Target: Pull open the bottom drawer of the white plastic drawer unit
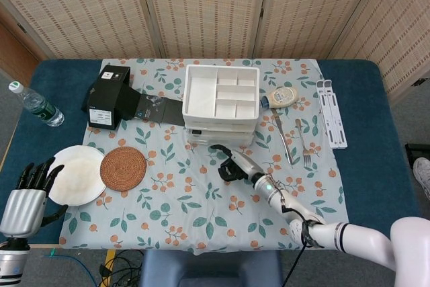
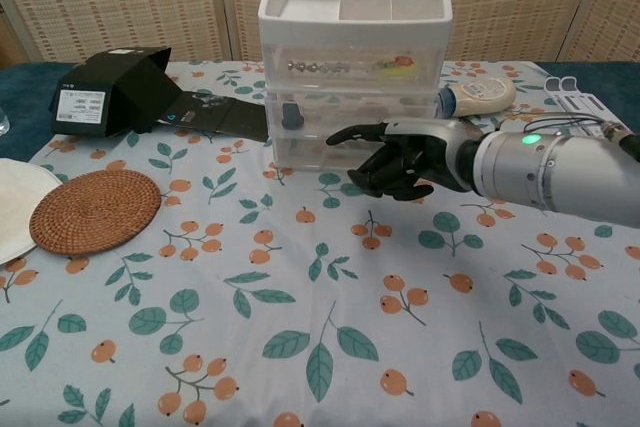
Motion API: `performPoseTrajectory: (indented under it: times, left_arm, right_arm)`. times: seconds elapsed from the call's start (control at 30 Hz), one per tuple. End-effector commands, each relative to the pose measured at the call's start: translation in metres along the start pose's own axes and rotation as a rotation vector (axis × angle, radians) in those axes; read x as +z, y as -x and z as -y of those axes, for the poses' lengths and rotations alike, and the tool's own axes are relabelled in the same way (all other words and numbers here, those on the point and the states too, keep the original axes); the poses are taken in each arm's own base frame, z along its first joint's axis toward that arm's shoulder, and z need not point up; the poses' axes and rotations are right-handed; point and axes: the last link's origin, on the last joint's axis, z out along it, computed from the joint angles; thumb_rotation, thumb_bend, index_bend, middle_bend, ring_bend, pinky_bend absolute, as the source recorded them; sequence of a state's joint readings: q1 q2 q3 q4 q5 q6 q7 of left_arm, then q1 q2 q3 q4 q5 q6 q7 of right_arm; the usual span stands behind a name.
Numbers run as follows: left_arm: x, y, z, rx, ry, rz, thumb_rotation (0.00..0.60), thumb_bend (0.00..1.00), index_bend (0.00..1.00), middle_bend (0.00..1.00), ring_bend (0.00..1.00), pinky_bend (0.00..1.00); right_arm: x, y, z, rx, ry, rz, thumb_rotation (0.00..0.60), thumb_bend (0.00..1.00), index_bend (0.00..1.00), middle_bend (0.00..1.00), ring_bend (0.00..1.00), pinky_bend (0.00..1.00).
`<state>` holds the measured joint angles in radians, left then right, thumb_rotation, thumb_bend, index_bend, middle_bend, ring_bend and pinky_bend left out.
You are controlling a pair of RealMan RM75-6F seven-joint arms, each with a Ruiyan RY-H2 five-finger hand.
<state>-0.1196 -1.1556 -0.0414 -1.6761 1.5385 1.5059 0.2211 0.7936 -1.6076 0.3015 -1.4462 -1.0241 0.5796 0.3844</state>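
The head view showed the whole surface [image 1: 366, 139] from above: the drawer unit [image 1: 221, 104] stood at the middle back on a leaf-and-berry cloth [image 1: 195, 199], its top a tray of open compartments. Only this view showed the left hand [image 1: 27, 196], low at the near left edge beside a plate [image 1: 72, 174], fingers spread and holding nothing. It also took in a water bottle [image 1: 35, 104], a knife, a fork and a squeeze bottle [image 1: 281, 96].

The chest view showed the unit's front: translucent white plastic drawers stacked, small items dimly visible inside, the bottom drawer [image 2: 320, 152] flush and closed. The right hand [image 2: 400, 157], dark-fingered on a silvery forearm, hung just before that drawer, one finger stretched toward it, the rest curled in on nothing. A round woven coaster [image 2: 95, 209] and a black box [image 2: 115, 87] lay to the left.
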Motion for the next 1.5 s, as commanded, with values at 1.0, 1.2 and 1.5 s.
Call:
performPoseTrajectory:
  times: [1.0, 1.2, 1.5]
  left_arm:
    - [0.004, 0.004, -0.005, -0.006, 0.020, 0.009, 0.600, 0.17, 0.14, 0.07, 0.11, 0.07]
    - [0.005, 0.004, -0.006, -0.005, 0.021, 0.009, 0.600, 0.17, 0.14, 0.07, 0.11, 0.07]
    - [0.005, 0.003, -0.006, -0.004, 0.020, 0.009, 0.600, 0.17, 0.14, 0.07, 0.11, 0.07]
  right_arm:
    - [-0.056, -0.050, -0.007, -0.382, 0.059, -0.221, 0.600, 0.59, 0.08, 0.78, 0.93, 0.99]
    - [-0.052, -0.051, -0.008, -0.380, 0.066, -0.218, 0.600, 0.59, 0.08, 0.78, 0.93, 0.99]
    - [-0.046, -0.053, -0.008, -0.385, 0.073, -0.211, 0.600, 0.59, 0.08, 0.78, 0.93, 0.99]
